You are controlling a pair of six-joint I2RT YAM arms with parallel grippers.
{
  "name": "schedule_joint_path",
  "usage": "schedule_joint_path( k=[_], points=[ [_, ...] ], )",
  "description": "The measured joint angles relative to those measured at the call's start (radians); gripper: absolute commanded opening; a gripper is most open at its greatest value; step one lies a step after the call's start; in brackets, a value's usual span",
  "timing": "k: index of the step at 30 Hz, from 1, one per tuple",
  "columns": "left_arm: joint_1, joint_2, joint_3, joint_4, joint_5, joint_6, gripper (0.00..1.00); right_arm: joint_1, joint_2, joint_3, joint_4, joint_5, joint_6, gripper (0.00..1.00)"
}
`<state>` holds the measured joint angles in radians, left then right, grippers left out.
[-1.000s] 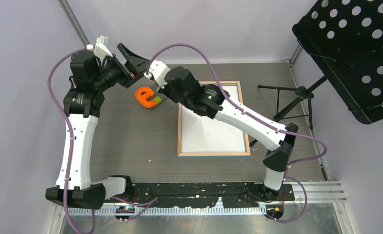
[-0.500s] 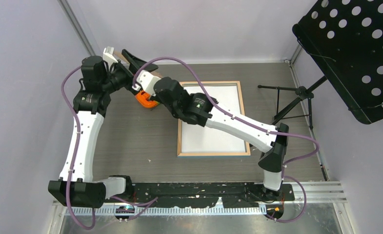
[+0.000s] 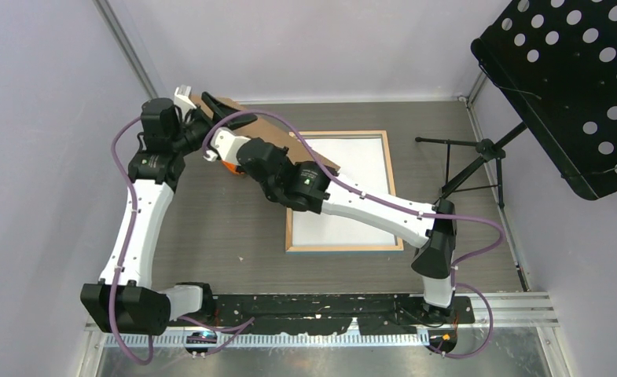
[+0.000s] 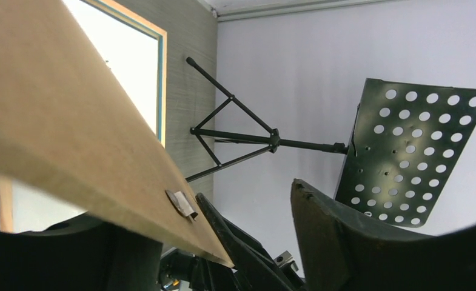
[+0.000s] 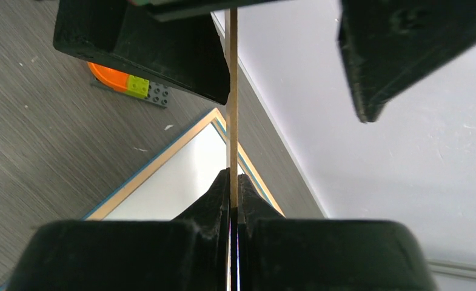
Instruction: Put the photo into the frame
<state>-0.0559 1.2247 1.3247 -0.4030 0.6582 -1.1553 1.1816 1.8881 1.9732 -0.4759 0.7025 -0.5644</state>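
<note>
The frame (image 3: 344, 247) lies flat on the table with its light wood side up and a white surface filling its opening; it also shows as the frame (image 5: 156, 162). The photo's printed side is out of view. My right gripper (image 5: 233, 177) is shut on the lower edge of a plain brown backing board (image 3: 277, 120), holding it edge-on above the frame's far-left corner. My left gripper (image 4: 244, 191) is open. Its fingers (image 5: 144, 45) straddle the board's upper end, one close against it and the other well apart. A small metal clip (image 4: 181, 203) sits on the board.
An orange toy with a green block (image 3: 230, 163) lies left of the frame, under the arms. A black perforated music stand (image 3: 572, 86) with its tripod (image 3: 478, 149) stands at the right. Walls close in at the back and left.
The right arm has turned its gripper, tilting the brown board into view. The left gripper has moved in around the board's upper end and its fingers have narrowed a little.
</note>
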Motion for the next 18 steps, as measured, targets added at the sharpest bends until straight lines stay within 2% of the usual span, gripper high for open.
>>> schedule_joint_path(
  k=[17, 18],
  points=[
    [0.006, -0.011, -0.142, 0.101, 0.016, -0.058, 0.00, 0.024, 0.017, -0.071, 0.072, 0.133, -0.142, 0.08],
    [0.006, -0.011, -0.149, 0.100, 0.018, -0.069, 0.00, 0.027, 0.017, -0.080, 0.074, 0.141, -0.149, 0.09]
  ],
)
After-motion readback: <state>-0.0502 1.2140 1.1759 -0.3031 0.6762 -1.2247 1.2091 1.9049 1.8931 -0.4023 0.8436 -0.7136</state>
